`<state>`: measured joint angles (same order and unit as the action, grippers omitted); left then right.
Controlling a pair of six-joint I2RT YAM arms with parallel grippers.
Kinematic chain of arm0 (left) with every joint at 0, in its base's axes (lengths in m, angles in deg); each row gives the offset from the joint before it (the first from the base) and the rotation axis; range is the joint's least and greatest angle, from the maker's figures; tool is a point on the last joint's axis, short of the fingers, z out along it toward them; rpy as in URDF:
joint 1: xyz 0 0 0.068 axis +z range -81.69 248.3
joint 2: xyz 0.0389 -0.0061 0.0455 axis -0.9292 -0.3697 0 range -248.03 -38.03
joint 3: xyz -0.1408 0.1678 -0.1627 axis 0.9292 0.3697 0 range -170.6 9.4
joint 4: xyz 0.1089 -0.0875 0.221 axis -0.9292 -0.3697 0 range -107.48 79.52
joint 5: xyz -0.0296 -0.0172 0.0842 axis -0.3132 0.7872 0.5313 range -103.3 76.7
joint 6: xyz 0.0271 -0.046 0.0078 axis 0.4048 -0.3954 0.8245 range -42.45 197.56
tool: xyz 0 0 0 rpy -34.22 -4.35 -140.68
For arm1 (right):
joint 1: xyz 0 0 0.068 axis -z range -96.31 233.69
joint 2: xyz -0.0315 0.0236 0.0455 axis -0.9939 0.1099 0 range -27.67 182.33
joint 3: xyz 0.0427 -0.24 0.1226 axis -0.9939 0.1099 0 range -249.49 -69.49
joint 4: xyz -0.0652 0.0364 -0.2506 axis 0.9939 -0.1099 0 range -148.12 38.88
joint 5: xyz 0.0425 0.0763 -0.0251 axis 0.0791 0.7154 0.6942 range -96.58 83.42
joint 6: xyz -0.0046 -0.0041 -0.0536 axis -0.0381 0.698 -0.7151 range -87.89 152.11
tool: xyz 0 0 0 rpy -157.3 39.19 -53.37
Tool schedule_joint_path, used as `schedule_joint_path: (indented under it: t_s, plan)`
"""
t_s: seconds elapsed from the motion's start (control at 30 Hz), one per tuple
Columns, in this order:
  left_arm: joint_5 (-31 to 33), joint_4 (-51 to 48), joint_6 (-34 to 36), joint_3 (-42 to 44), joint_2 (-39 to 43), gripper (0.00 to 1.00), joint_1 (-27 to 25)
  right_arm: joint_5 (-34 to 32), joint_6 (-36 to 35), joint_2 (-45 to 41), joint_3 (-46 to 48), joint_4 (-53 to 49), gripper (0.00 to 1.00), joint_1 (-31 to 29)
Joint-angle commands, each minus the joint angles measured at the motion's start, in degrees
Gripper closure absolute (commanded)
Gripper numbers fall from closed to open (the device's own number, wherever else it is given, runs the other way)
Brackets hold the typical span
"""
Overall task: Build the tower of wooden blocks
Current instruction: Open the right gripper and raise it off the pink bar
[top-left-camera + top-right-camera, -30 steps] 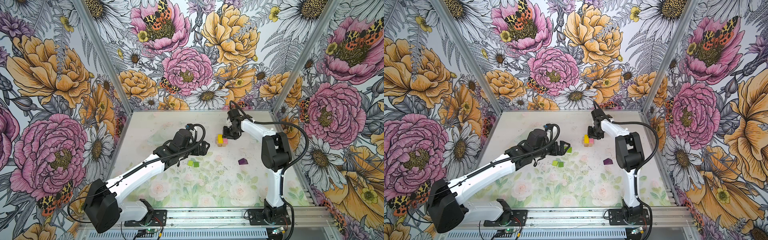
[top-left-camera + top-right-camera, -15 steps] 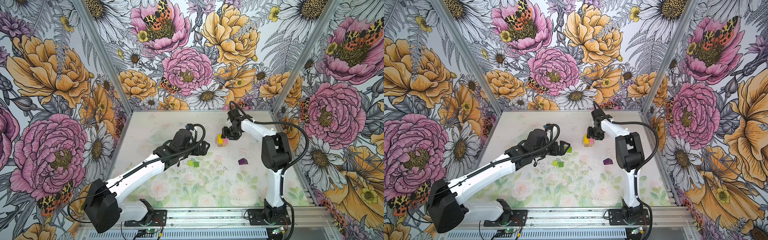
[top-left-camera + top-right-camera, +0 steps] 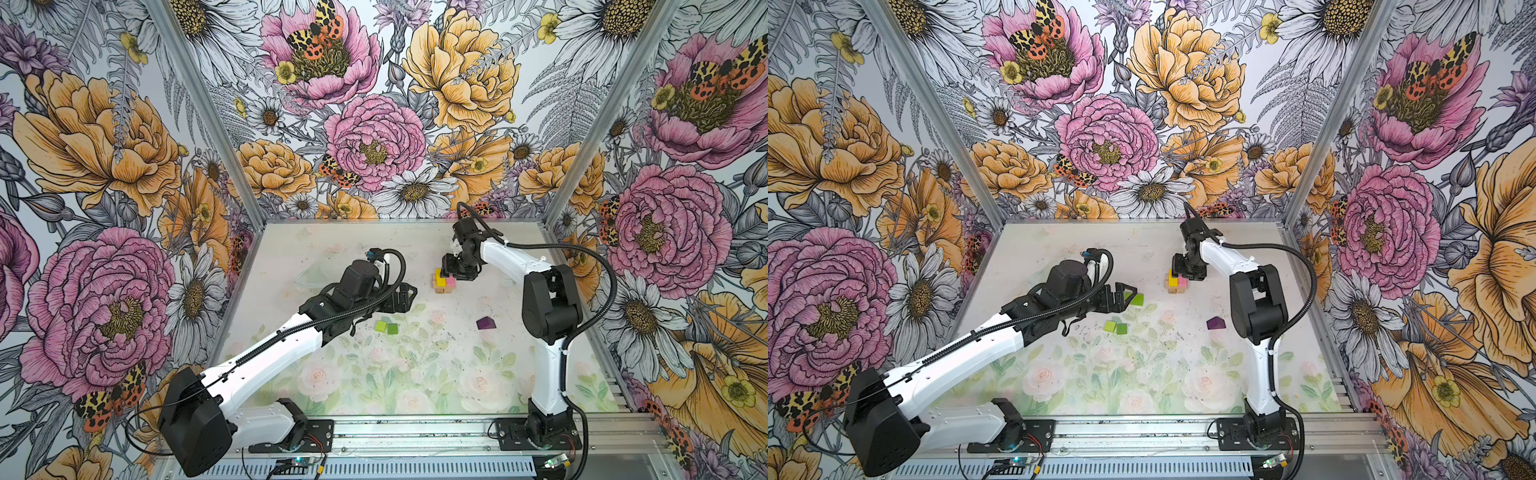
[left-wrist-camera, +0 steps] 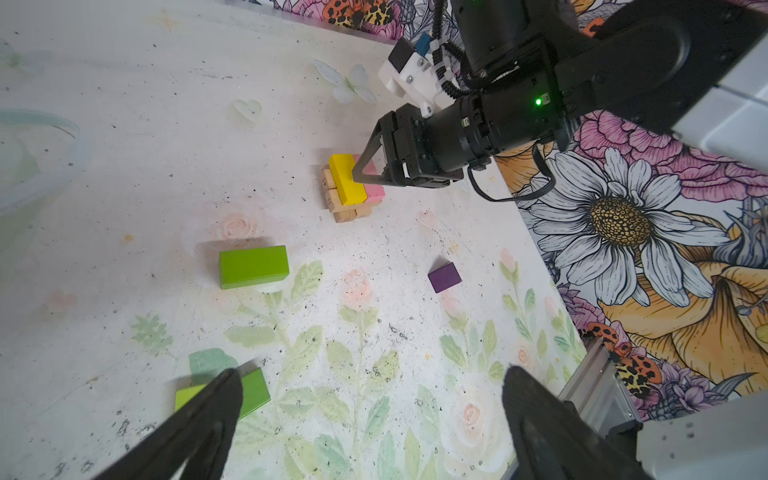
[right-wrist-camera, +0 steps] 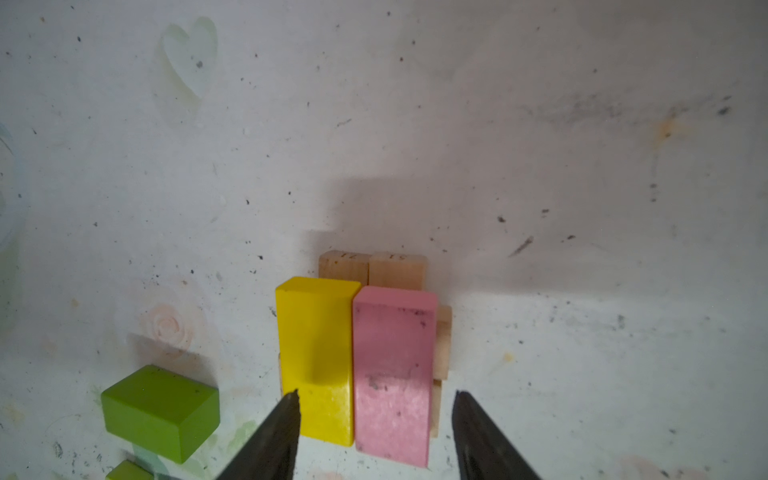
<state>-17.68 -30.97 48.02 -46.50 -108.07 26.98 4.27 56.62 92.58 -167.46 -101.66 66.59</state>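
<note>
Both top views are showing the loose pieces lying nearest on the floral-printed tabletop (image 3: 374, 374): two small green wooden cubes (image 3: 387, 327) are sitting touching each other left of centre, and the purple peaked wooden piece (image 3: 485, 323) is lying well apart to their right. Just beyond the cubes the left gripper (image 4: 372, 374) is hovering with its jaws spread wide and nothing between them, its fingertips well above the tabletop where the lime-green wooden brick (image 4: 253, 266) is lying flat. Farther back, right of centre, the wood block tower (image 3: 442, 283) is standing: four plain tan wooden oblongs (image 5: 397, 272) are forming two crossed layers, and the yellow wooden oblong (image 5: 316, 357) and the pink wooden oblong (image 5: 392, 374) are lying side by side, touching, on top. The right gripper (image 5: 376, 395) is hanging over the pink one with its jaws parted, gripping nothing. By my reading the third layer is being finished and the release is in hand. Next, the right arm is needing to lift straight up without brushing that pair, and the lime brick is looking likeliest to go on crosswise.
</note>
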Motion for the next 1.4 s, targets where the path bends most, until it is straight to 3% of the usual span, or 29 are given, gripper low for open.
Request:
schedule_joint_path:
  t_s: [0.0,0.4,1.37]
  plan:
    - [-0.5,0.8,1.2,1.1,1.1,0.01,1.0,0.0,0.3,0.9,-3.2,-1.3,0.39,-0.8]
    - [-1.1,1.2,1.7,2.4,2.5,0.01,2.1,-3.3,0.5,1.4,-4.8,-3.1,0.39,-0.9]
    - [-1.5,1.4,1.9,3.7,4.0,0.01,2.6,-0.1,0.4,3.8,-5.8,-3.4,0.39,-0.9]
